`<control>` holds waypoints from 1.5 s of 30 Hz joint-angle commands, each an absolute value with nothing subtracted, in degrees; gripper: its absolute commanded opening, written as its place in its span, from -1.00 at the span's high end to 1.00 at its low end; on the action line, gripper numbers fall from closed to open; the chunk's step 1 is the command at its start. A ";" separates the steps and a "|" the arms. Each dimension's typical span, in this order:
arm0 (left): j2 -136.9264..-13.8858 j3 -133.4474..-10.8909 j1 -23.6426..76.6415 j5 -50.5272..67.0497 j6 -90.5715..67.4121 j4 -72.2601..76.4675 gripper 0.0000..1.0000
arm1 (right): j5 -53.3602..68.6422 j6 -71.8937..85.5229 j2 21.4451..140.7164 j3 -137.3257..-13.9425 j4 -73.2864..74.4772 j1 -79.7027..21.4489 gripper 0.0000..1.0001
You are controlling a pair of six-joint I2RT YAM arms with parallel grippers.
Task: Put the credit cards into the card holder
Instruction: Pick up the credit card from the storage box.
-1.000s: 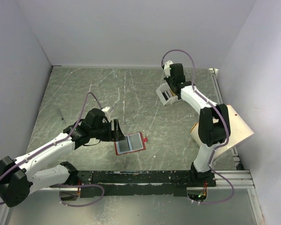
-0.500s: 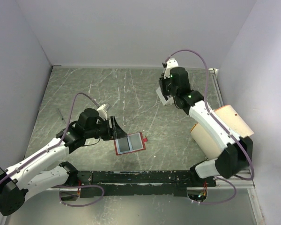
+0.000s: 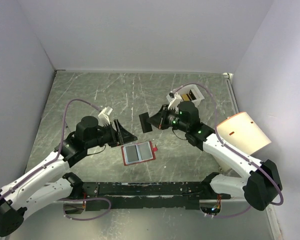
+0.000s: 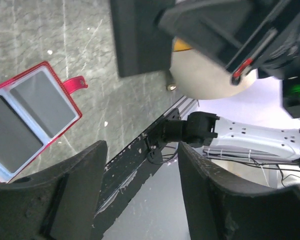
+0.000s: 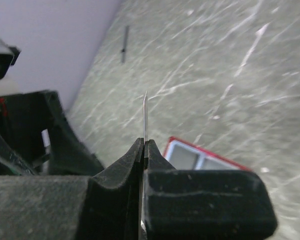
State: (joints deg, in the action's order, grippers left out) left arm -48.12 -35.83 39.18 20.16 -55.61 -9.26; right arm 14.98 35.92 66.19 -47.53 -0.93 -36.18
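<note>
right gripper (image 3: pixel 158 121) is clamped tight on a dark card (image 3: pixel 146 122). it pinches the card by one end, so most of it sticks out toward the left arm. on the right wrist cam the card is edge-on, just a thin line poking out past the closed fingers (image 5: pixel 120 170).

left gripper (image 3: pixel 125 133) is close by with its fingers (image 4: pixel 65 200) spread apart and nothing between them. the card hangs just past its tips, not touching as far as i can tell.

wallet (image 3: pixel 138 153) lies open and flat on the table (image 3: pixel 90 95), pale pockets facing up. the little snap tab (image 3: pixel 154 147) sticks out on the right arm's side. the wallet sits a bit nearer the arm bases than both grippers. neither gripper touches it, and the card is clear of it too. the pockets just look grey, can't tell if anything's in them.

behind the right arm there's a white box (image 3: pixel 196 91) with something yellow-orange showing inside, too small to say more. a tan sheet (image 3: pixel 245 131) sits at the right edge by the wall. there's also a thin dark stick (image 5: pixel 124 44) on the table over near the left wall.
</note>
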 commanded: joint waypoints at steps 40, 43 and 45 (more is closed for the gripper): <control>-42.97 -25.40 39.43 18.14 -58.60 3.92 0.86 | 18.80 47.35 63.25 -34.33 -14.70 -39.96 0.01; -43.10 -24.12 39.46 18.34 -58.01 1.39 0.86 | 14.43 44.29 64.33 -34.98 -8.68 -40.05 -0.06; -43.97 -23.49 39.44 19.23 -57.85 0.71 0.86 | 13.02 41.90 65.62 -35.55 -6.04 -40.03 -0.08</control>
State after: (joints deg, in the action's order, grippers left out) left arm -43.55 -25.04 39.20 19.18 -59.61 4.99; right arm 19.66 48.03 64.38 -33.36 -15.22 -39.83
